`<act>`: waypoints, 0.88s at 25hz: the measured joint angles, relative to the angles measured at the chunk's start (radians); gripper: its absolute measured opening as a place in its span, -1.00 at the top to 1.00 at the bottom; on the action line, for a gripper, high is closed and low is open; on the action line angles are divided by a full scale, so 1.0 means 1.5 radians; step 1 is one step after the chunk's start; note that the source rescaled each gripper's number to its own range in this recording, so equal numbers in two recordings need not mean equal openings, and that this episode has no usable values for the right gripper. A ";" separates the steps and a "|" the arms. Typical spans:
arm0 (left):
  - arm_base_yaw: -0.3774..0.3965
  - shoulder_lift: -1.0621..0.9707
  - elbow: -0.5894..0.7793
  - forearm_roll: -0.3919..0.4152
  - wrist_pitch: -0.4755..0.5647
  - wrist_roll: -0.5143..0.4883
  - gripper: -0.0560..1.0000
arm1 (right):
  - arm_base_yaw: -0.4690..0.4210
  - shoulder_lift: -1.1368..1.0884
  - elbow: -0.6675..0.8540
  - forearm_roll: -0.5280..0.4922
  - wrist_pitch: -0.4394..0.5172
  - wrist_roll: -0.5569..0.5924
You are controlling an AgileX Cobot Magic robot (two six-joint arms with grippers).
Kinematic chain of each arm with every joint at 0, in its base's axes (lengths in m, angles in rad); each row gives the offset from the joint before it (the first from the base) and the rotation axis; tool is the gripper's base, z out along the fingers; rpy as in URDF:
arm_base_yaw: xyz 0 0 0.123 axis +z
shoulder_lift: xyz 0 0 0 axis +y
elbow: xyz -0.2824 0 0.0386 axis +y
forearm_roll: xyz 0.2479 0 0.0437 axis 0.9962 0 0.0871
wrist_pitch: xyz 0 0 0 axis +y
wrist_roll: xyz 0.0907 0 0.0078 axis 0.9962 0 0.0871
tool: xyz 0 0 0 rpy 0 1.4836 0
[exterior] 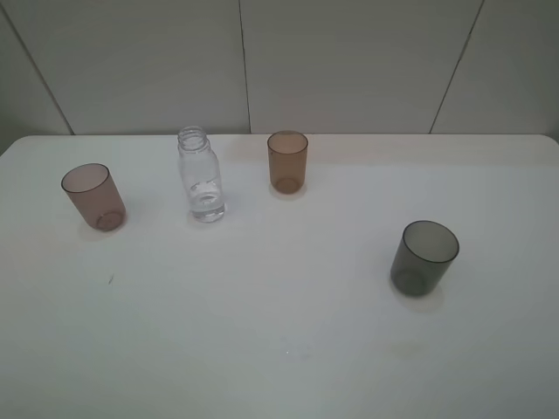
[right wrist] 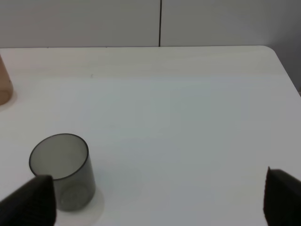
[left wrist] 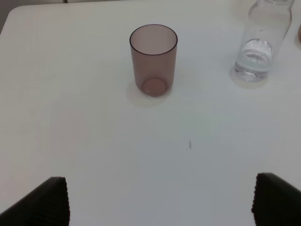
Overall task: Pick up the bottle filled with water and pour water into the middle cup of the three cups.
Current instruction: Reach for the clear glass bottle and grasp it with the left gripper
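Right, I see the white counter [exterior: 262, 349] below my left gripper [left wrist: 160, 205] and right gripper [right wrist: 157, 202], both spread wide. The bottle [exterior: 202, 179] stands upright at the far side, left of centre, between the pinkish cup [exterior: 93, 197] on its left and the amber middle cup [exterior: 287, 163] on its right. The grey cup [exterior: 423, 257] sits nearer, to the right. Water [exterior: 207, 202] lies low in the bottle.

No writing, brand or number is legible on the bottle [exterior: 202, 179] or anywhere else.
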 joint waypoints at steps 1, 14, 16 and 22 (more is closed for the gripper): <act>0.000 0.000 0.000 0.000 0.000 0.000 -1.00 | 0.000 0.000 0.000 0.000 0.000 0.000; 0.000 0.000 0.000 0.000 0.000 0.000 -1.00 | 0.000 0.000 0.000 0.000 0.000 0.000; 0.000 0.000 0.000 0.000 0.000 0.000 -1.00 | 0.000 0.000 0.000 -0.004 0.000 0.000; 0.000 0.000 0.000 0.000 0.000 0.000 -1.00 | 0.000 0.000 0.000 0.000 0.000 0.000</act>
